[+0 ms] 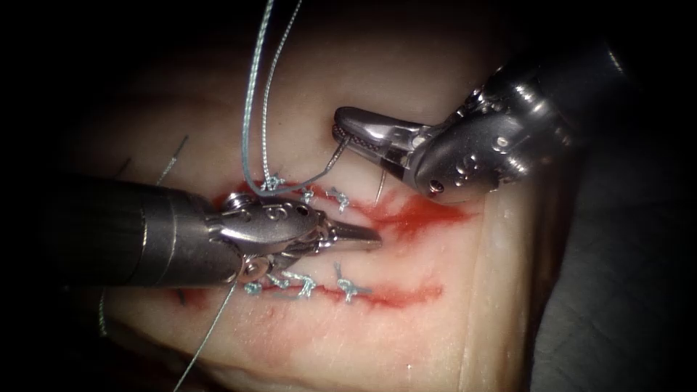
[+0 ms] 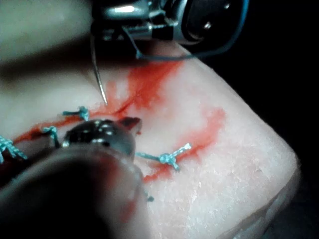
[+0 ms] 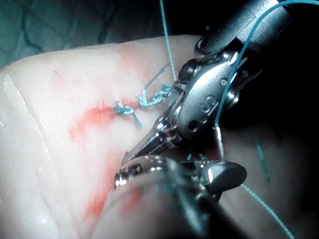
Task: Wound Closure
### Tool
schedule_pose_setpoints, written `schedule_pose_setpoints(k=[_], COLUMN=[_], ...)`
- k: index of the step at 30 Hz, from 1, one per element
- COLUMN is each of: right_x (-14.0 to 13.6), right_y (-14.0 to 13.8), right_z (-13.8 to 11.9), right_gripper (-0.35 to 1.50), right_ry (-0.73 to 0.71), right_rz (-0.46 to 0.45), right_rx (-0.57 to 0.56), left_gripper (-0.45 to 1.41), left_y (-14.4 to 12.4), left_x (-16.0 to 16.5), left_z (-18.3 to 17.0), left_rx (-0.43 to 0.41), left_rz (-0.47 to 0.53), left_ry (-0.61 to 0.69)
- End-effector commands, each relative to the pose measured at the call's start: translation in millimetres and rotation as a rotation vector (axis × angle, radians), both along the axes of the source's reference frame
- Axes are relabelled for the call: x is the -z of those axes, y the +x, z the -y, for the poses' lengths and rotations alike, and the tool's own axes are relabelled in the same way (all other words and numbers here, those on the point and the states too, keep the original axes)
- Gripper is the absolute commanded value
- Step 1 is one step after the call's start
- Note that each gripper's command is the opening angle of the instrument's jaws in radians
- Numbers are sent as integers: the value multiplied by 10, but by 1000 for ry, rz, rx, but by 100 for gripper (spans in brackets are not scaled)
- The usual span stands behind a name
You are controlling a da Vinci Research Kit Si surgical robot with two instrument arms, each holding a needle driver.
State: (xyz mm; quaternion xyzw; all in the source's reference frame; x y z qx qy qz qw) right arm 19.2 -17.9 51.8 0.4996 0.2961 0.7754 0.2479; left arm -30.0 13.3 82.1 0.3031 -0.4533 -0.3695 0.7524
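The right tool (image 1: 338, 127) comes in from the upper right, its jaws shut on the curved needle (image 1: 380, 183) near mid-curve. The needle hangs above the tissue (image 1: 406, 290), right of the upper cut's knots, and is not in the tissue. Its point (image 2: 104, 99) hovers just over the red fluid. Thread (image 1: 250, 94) runs from the needle's tail to the knot (image 1: 272, 183) and rises out of view in two strands. The left tool (image 1: 374, 237) lies between the two cuts, jaws shut and holding nothing. It also appears in the right wrist view (image 3: 137, 149).
Two stitched cuts cross the tissue, an upper one with knots (image 1: 337, 197) and a lower one with knots (image 1: 348, 290). Red fluid (image 1: 425, 214) spreads at the upper cut's right end. A loose thread (image 1: 210, 334) trails under the left tool's shaft. The tissue's edge (image 1: 508, 290) drops off at right.
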Motion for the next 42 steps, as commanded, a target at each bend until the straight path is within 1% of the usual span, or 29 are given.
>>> schedule_pose_setpoints(k=[1,22,42], right_x=[-4,-1,-3], right_y=[10,12,15], right_z=[0,0,4], right_gripper=[-35,-35,-35], right_ry=[0,-72,-93], right_rz=[-2,26,62], right_rx=[0,41,81], left_gripper=[-45,-45,-45], left_y=[-6,-6,-7], left_x=[-5,-5,-4], left_z=[-1,1,2], left_rx=[0,3,9], left_rz=[0,-2,-3], left_ry=[-1,-2,8])
